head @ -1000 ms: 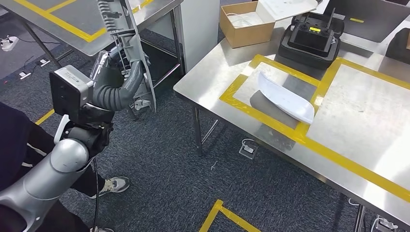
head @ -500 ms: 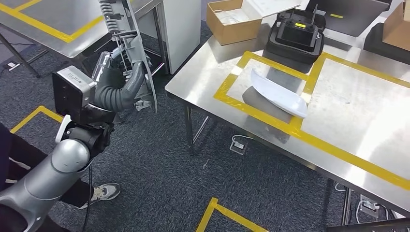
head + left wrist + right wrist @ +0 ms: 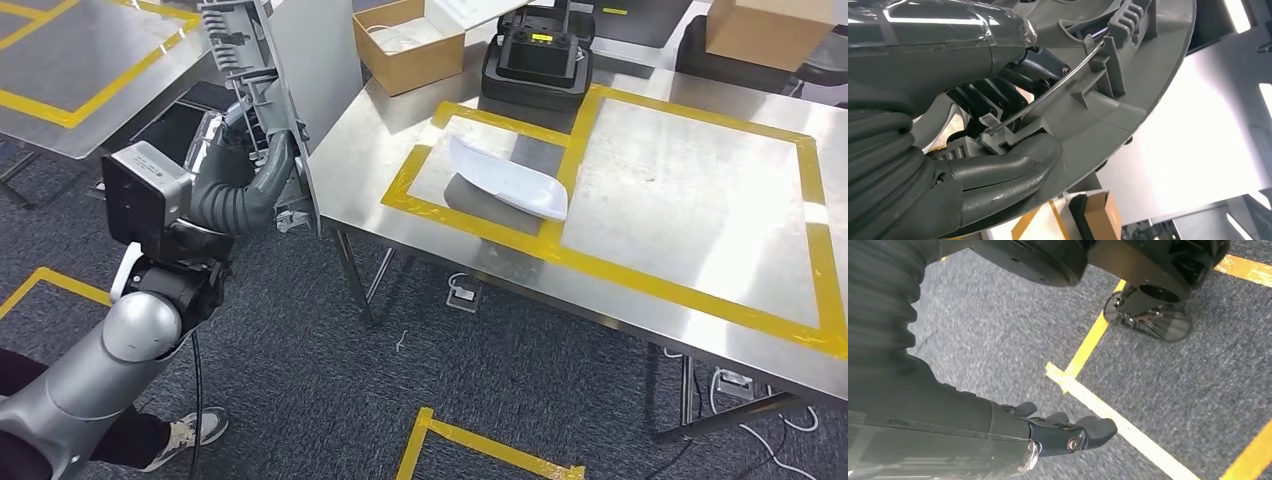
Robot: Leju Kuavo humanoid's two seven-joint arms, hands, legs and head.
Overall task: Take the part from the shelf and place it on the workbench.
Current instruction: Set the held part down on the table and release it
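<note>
Part (image 3: 262, 90) upright, gripped in left hand (image 3: 243, 165).

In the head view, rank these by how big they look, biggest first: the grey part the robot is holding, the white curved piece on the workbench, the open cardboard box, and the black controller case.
1. Grey part, though nearness to the camera enlarges it.
2. Open cardboard box and black controller case look alike, so I won't rank them.
3. White curved piece.

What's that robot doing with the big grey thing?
The robot's left hand is holding a long grey plastic part upright, off to the left of the steel workbench. It hasn't put it down yet. A white part lies on the workbench inside a yellow-taped box. The right hand hangs over the carpet, holding nothing.
</note>
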